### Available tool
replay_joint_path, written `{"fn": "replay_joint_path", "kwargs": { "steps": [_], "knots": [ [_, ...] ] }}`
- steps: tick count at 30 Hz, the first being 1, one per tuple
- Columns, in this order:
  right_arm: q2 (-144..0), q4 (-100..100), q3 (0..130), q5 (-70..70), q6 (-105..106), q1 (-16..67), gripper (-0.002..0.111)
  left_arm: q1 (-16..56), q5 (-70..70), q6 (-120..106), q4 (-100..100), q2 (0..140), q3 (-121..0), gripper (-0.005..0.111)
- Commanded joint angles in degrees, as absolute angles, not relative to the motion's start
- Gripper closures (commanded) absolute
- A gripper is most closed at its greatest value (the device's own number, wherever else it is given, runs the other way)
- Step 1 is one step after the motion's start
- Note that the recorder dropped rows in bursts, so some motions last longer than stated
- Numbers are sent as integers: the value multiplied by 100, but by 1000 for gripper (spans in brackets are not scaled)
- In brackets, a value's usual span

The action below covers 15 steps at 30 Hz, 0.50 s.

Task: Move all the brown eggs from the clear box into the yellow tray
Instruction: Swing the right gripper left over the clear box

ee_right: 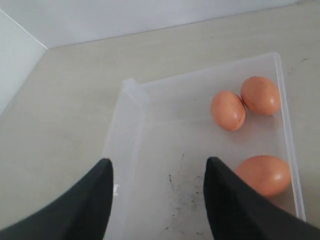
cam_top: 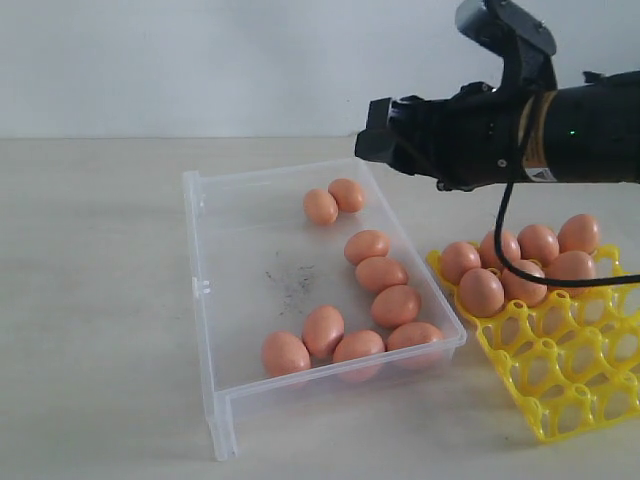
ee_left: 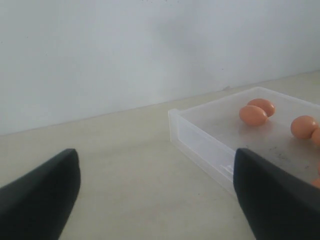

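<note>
My right end effector [ee_right: 159,172] hangs above the far end of the shallow clear plastic box [cam_top: 200,290]. Its two dark fingers [ee_right: 90,205] are apart with nothing between them. Beneath it I see a touching pair of orange-brown oval eggs [ee_right: 228,110], and a third lying apart from them. Nine eggs lie in the box: that pair at the far end, the rest in a curving line down the wall nearest the tray and along the near wall. Just beside the box, on the right, the bright yellow openwork plastic egg tray [cam_top: 560,385] holds several more eggs in its far cups. My left end effector [ee_left: 155,170] is spread wide and empty. It sits outside the box, facing one of its corners across the pale bench [cam_top: 90,330].
</note>
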State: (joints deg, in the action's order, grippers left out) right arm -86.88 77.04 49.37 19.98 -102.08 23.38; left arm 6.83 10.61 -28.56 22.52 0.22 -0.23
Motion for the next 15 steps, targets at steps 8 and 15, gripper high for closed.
{"fn": "replay_joint_path", "kwargs": {
  "steps": [8,15],
  "knots": [
    [-9822,9995,6277,2149,-11229,2343,46,720,1018,-2811,2290,0,0,29],
    [-11052,9995,7255,2318,-10659,2394,39,720,1018,-2811,2290,0,0,29]
  ]
}}
